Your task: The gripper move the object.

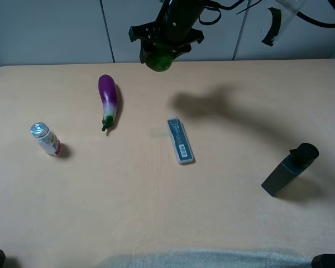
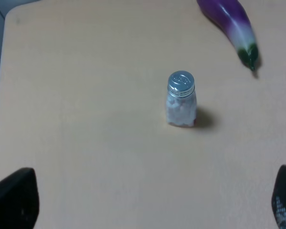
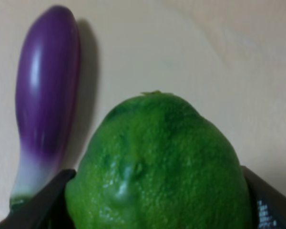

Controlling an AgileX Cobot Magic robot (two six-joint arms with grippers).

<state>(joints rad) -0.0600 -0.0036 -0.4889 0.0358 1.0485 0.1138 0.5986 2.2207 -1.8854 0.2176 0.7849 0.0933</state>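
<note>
The lime [image 1: 159,60] is held in the air over the far edge of the table [image 1: 223,223], about at the middle. It is clamped between the two fingers of the right gripper [image 1: 163,49], one finger at each side of the fruit. It seems to be carried high so that it passes above the other things without touching them. In the right wrist view the lime fills most of the picture and no table is seen under its skin, only beyond it.

To the left of the lime, and nearer, the eggplant [image 1: 108,100] lies on the table, well apart from it. A flat case [image 1: 180,140] lies near the middle, a small bottle [image 1: 45,138] stands at the left, and a black bottle [image 1: 289,170] stands at the right.

The left gripper [image 2: 150,200] is spread wide and holds nothing. It is probably kept aside, back from the small bottle, so that the way is free for the other arm.
</note>
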